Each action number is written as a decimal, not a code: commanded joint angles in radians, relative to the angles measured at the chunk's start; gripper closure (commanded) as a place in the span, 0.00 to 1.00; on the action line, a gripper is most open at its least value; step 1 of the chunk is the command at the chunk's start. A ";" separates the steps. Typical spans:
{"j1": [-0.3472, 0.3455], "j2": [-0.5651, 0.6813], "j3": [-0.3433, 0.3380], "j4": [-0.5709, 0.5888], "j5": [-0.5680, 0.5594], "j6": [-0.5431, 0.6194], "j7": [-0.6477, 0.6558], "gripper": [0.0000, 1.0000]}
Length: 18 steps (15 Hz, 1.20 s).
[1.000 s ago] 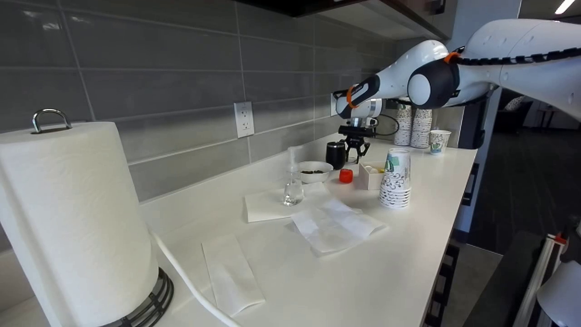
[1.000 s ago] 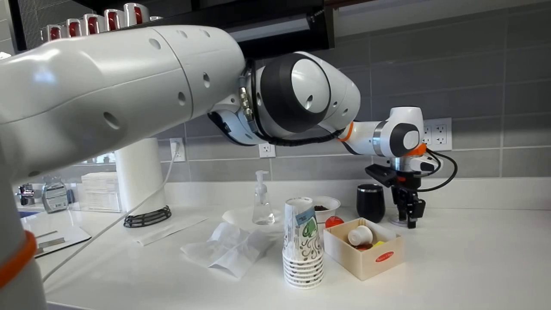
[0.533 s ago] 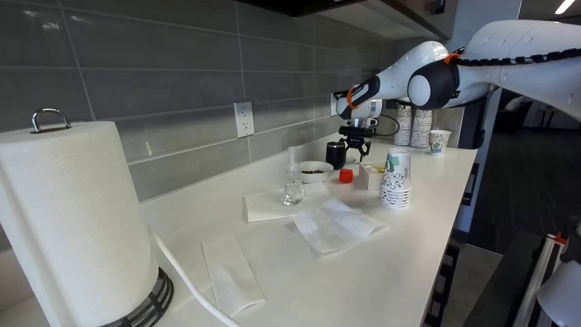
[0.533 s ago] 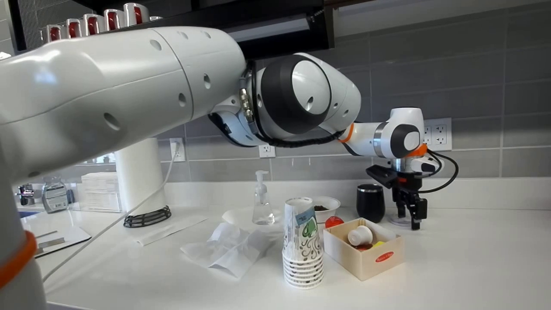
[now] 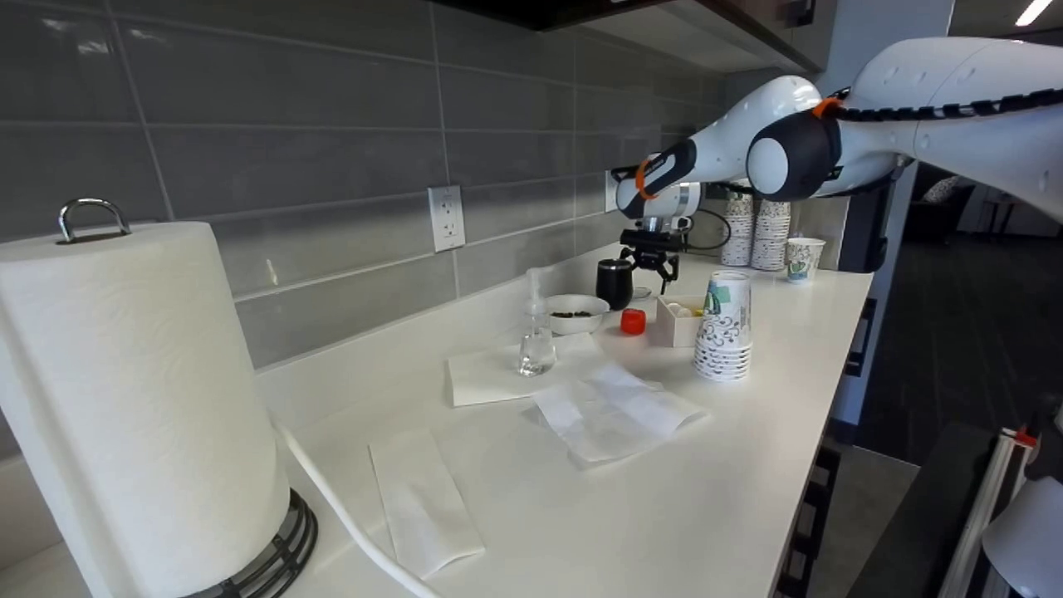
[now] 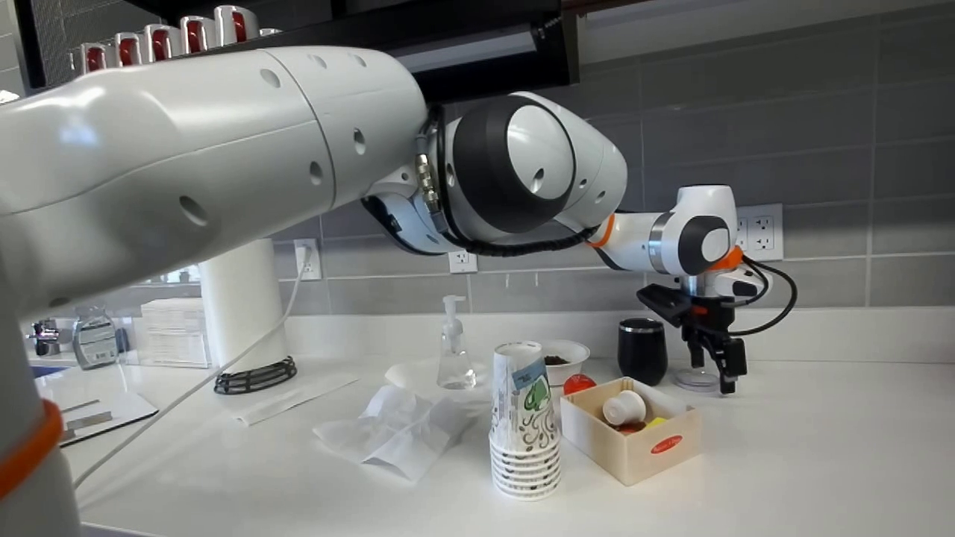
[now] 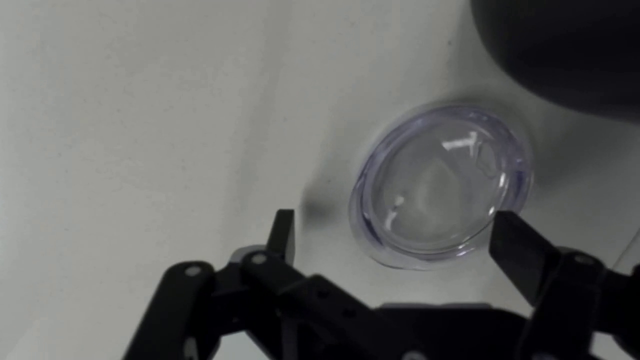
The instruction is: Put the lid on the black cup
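The clear round lid (image 7: pixel 440 185) lies on the white counter beside the black cup (image 6: pixel 642 352). Part of the dark cup body (image 7: pixel 570 50) fills the upper right corner of the wrist view. Over the lid, low to the counter, my gripper (image 7: pixel 395 217) stands open with its fingers spread wide. One fingertip is left of the lid with bare counter between, and the right one overlaps the rim in the wrist view; whether it touches cannot be told. In an exterior view the lid (image 6: pixel 696 380) shows partly behind a finger. The cup stands upright.
Close in front of the cup are a wooden box (image 6: pixel 649 461) with small items in it and a red object (image 6: pixel 578 384). A white bowl (image 6: pixel 574 365), a stack of paper cups (image 6: pixel 526 425) and a soap bottle (image 6: pixel 453 358) stand nearby. The tiled wall (image 6: pixel 798 291) rises behind.
My gripper's fingers have spread apart from a narrower stance around the lid. The arm has barely shifted, and the lid and cup keep about the same place.
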 commanded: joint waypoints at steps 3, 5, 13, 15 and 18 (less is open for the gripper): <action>-0.019 0.055 0.047 0.081 0.022 0.040 -0.020 0.00; -0.022 0.066 0.057 0.101 0.019 0.018 -0.023 0.00; -0.006 0.083 0.044 0.121 -0.004 -0.027 0.000 0.00; -0.003 0.084 0.042 0.124 -0.008 -0.037 0.002 0.00; 0.000 0.086 0.039 0.126 -0.014 -0.047 0.005 0.00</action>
